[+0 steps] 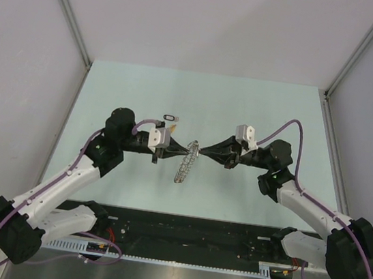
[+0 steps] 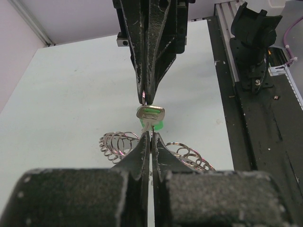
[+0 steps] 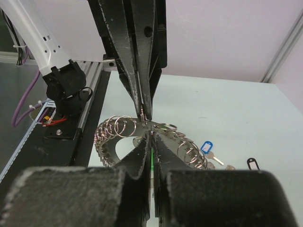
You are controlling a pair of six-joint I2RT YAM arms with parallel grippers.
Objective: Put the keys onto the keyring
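Silver-grey metal loops make up the keyring (image 1: 184, 165), which in the top view droops from the spot where the two arms meet nose to nose over the middle of the pale table (image 1: 265, 115). From above it is a slim, slanted oval, and nothing shows of what goes on at the tips.

The left wrist view fills that in. The left gripper (image 2: 150, 136) has its fingers pressed together, and the right gripper (image 2: 148, 98) comes down from the top of the picture with its jaws likewise closed. Between the two tips sits the green-tagged key (image 2: 150, 114), its metal head in front of the green tag, touching both. The ring's small coils spread to either side behind the left fingers.

The right wrist view shows almost nothing of that key, only a green sliver in the slit between its own fingers. Instead it shows the ring as a wide curve of many small split rings, its top right at the left gripper's tip. Which claw pinches the key and which the ring, I cannot tell. Only this view shows the blue-tagged key (image 3: 207, 147) lying on the table beyond the ring, with the black-tagged key (image 3: 253, 163) further right.
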